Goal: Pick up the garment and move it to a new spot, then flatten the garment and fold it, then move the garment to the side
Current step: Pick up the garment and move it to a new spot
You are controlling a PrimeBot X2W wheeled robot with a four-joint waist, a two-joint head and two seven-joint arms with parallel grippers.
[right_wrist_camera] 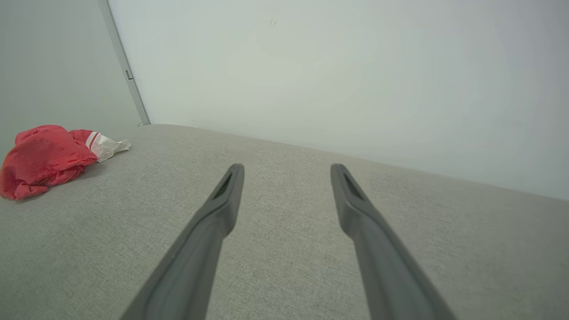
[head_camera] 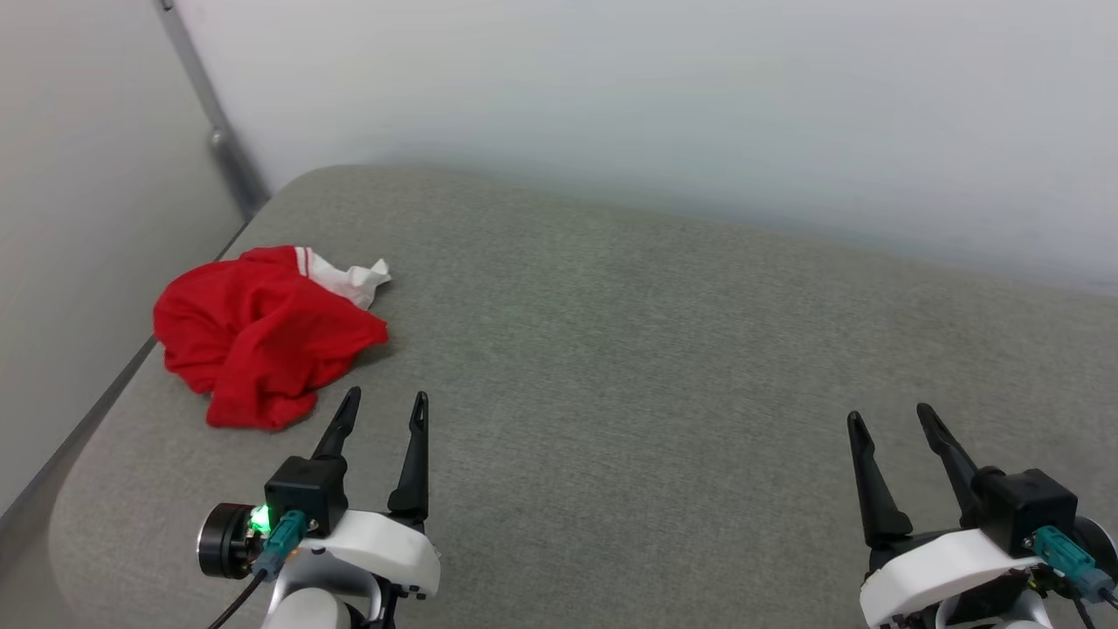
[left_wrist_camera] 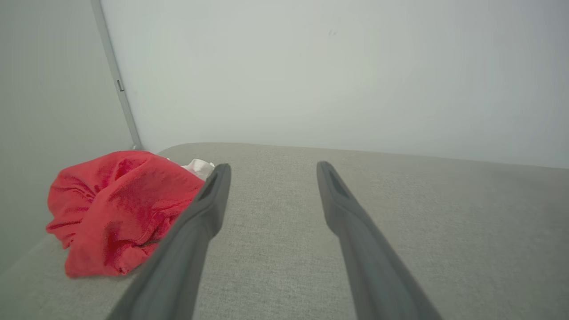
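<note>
Left claw point(head_camera: 386, 396) and right claw point(head_camera: 889, 413) are hovering wide and empty — shirt point(head_camera: 262, 336) is lying crumpled near the left one, awaiting pickup.

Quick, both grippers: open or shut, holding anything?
Left gripper: open, holding nothing; the red shirt lies near its fingertips.
Right gripper: open, holding nothing.

Just ahead-left of the left claw point(head_camera: 386, 397), the crumpled red T-shirt with a white sleeve point(head_camera: 262, 336) is showing as soft, matt, creased knit cloth. Under both claws, the grey padded surface point(head_camera: 655, 349) is presenting a matt, finely woven, slightly rough textile. The long dark fingers point(head_camera: 413, 454) of the left claw and the right claw point(head_camera: 889, 413) are looking like smooth matt plastic, their white wrist shells point(head_camera: 384, 546) faintly glossy.
</note>
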